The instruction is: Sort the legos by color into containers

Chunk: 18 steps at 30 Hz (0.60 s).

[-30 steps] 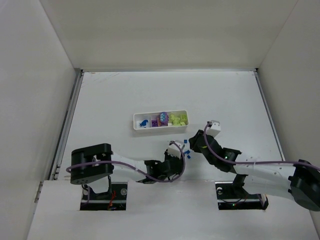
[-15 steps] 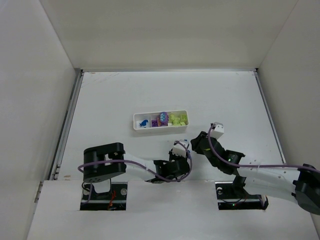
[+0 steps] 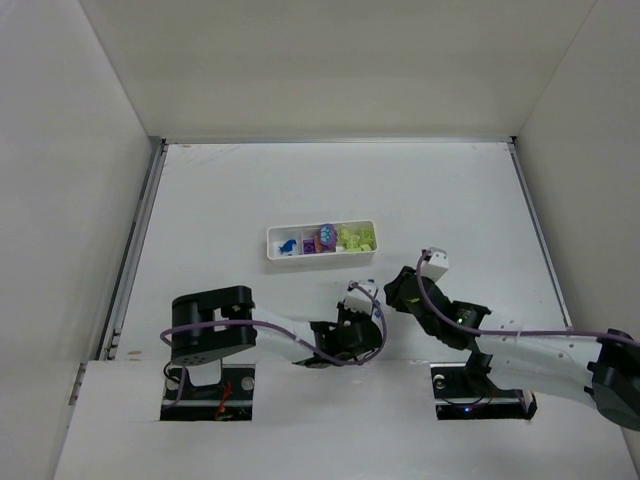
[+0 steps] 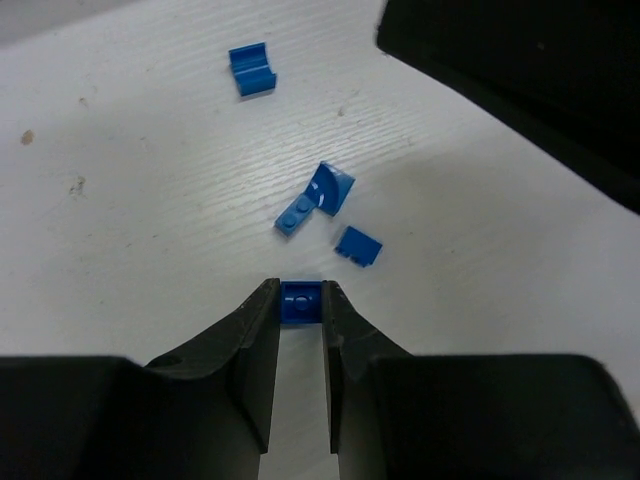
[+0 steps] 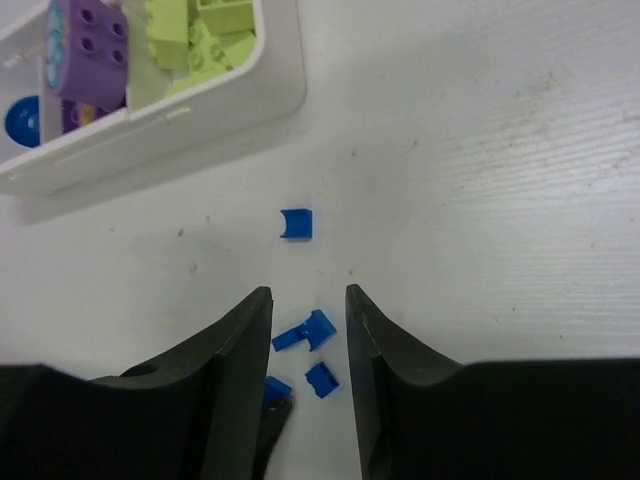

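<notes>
**Blue sorting under way**
Left gripper pinches a blue brick; right gripper hangs half-open, empty; loose blue bricks lie outside the tray.

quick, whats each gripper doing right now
left gripper: closed on a small blue brick
right gripper: open, holding nothing
</notes>
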### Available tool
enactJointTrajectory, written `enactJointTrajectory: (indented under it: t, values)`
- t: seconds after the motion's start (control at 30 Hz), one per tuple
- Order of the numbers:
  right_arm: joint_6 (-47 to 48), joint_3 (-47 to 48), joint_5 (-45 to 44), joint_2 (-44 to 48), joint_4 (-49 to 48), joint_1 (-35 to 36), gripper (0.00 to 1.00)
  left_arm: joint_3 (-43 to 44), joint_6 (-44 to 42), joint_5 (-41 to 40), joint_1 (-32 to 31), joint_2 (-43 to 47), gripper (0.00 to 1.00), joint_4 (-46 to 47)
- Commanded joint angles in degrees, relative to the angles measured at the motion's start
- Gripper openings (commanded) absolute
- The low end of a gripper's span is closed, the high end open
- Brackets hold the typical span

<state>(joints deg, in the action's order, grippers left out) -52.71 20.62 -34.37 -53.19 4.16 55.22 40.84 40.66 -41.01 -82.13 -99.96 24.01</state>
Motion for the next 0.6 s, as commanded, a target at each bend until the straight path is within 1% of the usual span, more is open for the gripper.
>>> enactJointTrajectory:
  t: [0.0, 0.03, 0.1, 0.17, 0.3, 0.43, 0.57]
  values:
    - [-1.34, 1.79, 1.15, -1.30, 6.28, 0.89, 0.39, -3.56, 0.21, -2.32, 0.25, 5.99, 0.14, -2.57]
    - [-1.34, 2.40, 1.23, -2.09, 7.51, 1.24, 0.36, -4.71, -0.06, -2.14, 0.78, 8.01, 0.14, -2.22]
    - [-0.91, 3.02, 1.85, -3.58, 7.44, 2.64, 0.35, -7.08, -0.58, -1.79, 2.45, 11.96, 0.14, -1.69]
    - [-0.29, 3.81, 2.72, -5.60, 7.17, 4.23, 0.36, -9.28, -0.59, -1.00, 4.20, 16.01, 0.14, -1.51]
    - [0.06, 5.22, 3.69, -9.29, 6.47, 6.86, 0.42, -12.53, -1.11, 1.81, 8.77, 25.06, 0.14, -2.30]
    - [0.50, 5.74, 4.92, -12.02, 5.42, 8.19, 0.42, -15.08, -1.82, 4.44, 14.74, 33.06, 0.15, -3.26]
    - [0.68, 5.83, 5.28, -13.34, 4.98, 8.19, 0.42, -16.31, -2.26, 8.66, 21.86, 38.51, 0.15, -5.55]
